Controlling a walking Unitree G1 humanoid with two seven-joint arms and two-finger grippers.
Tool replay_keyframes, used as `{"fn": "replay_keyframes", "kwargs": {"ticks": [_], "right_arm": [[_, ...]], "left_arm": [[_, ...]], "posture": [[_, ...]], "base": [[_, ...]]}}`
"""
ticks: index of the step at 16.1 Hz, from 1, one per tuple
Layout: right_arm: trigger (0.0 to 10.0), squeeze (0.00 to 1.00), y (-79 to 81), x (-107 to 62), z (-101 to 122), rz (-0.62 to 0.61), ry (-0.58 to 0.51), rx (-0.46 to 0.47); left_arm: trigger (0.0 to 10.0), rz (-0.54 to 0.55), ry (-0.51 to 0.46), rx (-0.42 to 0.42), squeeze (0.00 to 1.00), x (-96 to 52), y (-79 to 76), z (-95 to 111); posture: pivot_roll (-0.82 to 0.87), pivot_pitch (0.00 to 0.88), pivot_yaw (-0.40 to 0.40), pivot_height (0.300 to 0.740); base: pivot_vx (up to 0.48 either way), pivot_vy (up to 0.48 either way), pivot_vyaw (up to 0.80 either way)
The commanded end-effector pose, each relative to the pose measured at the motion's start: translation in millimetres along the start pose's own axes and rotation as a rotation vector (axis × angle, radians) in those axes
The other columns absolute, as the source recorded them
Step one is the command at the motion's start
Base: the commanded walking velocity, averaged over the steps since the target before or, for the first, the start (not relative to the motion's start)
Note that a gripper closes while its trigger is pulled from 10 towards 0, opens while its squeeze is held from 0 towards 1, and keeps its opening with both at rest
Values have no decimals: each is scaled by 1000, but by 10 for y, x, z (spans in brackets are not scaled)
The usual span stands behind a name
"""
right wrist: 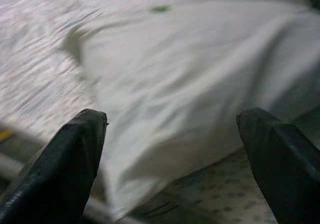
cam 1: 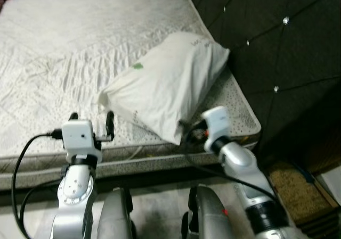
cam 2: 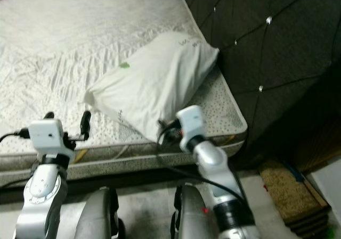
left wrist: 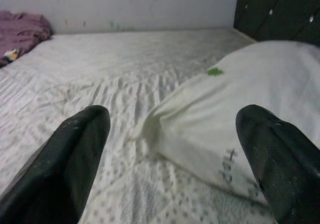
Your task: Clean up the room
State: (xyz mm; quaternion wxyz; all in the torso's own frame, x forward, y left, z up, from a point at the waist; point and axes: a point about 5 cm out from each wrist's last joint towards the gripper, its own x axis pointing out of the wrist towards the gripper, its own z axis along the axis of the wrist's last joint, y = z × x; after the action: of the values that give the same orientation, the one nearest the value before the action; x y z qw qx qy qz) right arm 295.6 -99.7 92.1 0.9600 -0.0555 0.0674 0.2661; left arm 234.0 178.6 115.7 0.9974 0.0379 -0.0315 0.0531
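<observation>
Right gripper beside soft, rumpled pillow

White pillow lying slantwise on bare mattress, one end near dark tufted headboard, left gripper spread over mattress edge, right gripper at pillow's near corner, fingers hidden, brown mat on floor.

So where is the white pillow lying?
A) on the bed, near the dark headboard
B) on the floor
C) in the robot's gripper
A: the white pillow lies on the mattress beside the dark headboard, with the left gripper and right gripper both open and holding nothing.
</observation>
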Motion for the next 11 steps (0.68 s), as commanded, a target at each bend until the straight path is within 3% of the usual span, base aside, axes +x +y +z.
{"fn": "replay_keyframes", "kwargs": {"ticks": [1, 7, 11], "right_arm": [[10000, 0, 32, 41, 1, 28, 19, -8], [10000, 0, 330, 197, -154, 181, 165, 58], [10000, 0, 422, 346, -82, 158, 160, 67]], "left_arm": [[10000, 0, 2, 11, 0, -18, -3, 26], [10000, 11, 63, 36, 0, -256, 78, 28], [10000, 18, 93, 43, 0, -410, 106, 46]], "posture": [[6, 147, -52, 607], [60, 217, -51, 607], [96, 247, -53, 607]], "base": [[0, 0, 0], [0, 0, 0], [0, 0, 0]]}}
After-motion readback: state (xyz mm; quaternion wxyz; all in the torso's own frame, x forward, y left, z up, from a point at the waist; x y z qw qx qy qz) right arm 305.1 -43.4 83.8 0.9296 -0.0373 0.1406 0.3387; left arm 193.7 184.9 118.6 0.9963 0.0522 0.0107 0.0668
